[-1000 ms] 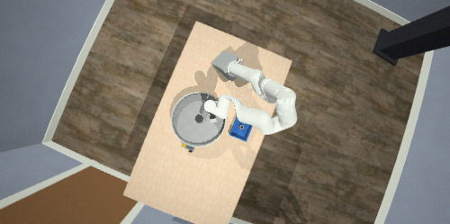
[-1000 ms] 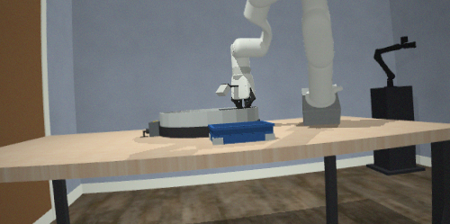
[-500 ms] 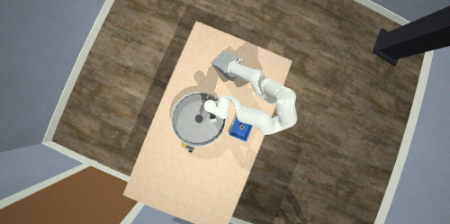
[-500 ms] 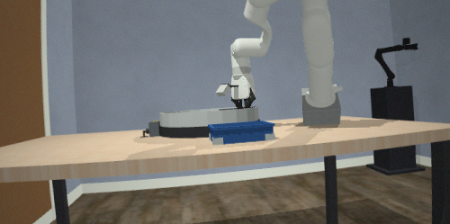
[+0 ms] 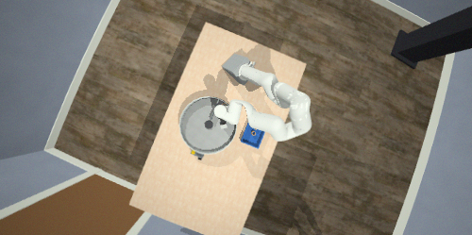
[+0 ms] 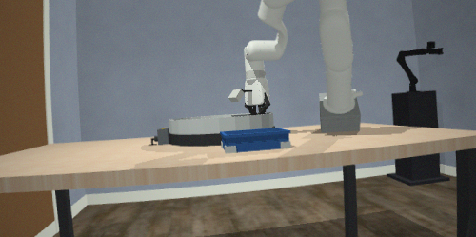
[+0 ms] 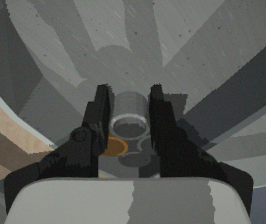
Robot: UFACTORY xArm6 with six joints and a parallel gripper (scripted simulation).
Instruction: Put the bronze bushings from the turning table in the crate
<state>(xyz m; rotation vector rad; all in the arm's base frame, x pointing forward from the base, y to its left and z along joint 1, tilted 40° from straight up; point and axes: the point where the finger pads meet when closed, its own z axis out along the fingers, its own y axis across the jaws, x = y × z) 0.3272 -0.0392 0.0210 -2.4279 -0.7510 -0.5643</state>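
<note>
Gripping a grey steel bushing (image 7: 129,117), the jaws of the gripper (image 7: 129,123) are closed on its two sides, over the turning table (image 5: 193,131). In the wrist view, the bushing is seen upright between the two black fingers, and a bronze bushing (image 7: 115,145) is partly hidden just beside it, under the left finger. The grey striped surface of the turning table is seen behind them.

In the exterior view, the gripper (image 6: 257,107) is lowered to the rim of the turning table (image 6: 200,125). The blue crate (image 6: 255,139) is placed on the tabletop (image 6: 143,159) just in front of the turning table, close to its edge. In the top view, the white forearm is stretched above the crate (image 5: 251,136) and covers part of it. The arm's grey base (image 6: 339,120) is mounted on the tabletop, behind the crate.
</note>
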